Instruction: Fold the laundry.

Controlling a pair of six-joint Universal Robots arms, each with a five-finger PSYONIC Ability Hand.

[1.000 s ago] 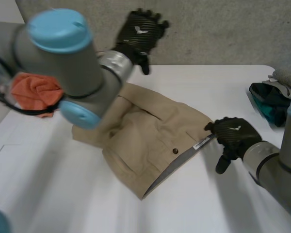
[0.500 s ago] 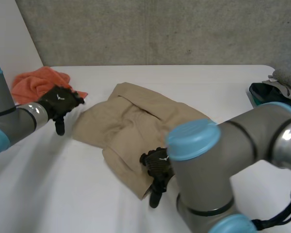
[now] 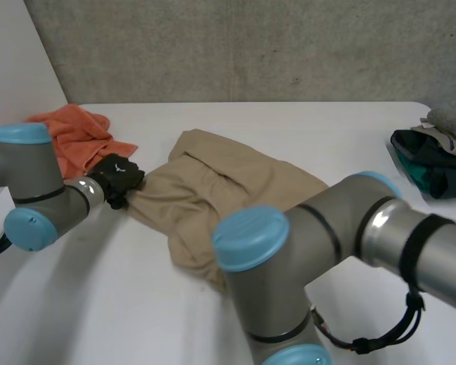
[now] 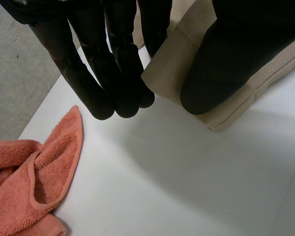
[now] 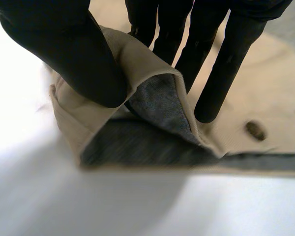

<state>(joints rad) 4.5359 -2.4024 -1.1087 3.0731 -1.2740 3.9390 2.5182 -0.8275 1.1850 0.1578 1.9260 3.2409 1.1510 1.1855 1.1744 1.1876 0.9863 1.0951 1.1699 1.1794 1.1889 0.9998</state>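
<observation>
A white table [image 3: 342, 129] is standing before a grey concrete wall [image 3: 251, 46]. An orange towel [image 3: 72, 135] is lying crumpled at ten o'clock on it, and a dark teal-and-grey clothes pile [image 3: 429, 160] is sitting at three o'clock.

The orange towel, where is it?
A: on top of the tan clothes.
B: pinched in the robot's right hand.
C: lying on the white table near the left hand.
C: the orange towel lies on the table beside the left hand, whose fingers pinch the tan garment instead.
</observation>
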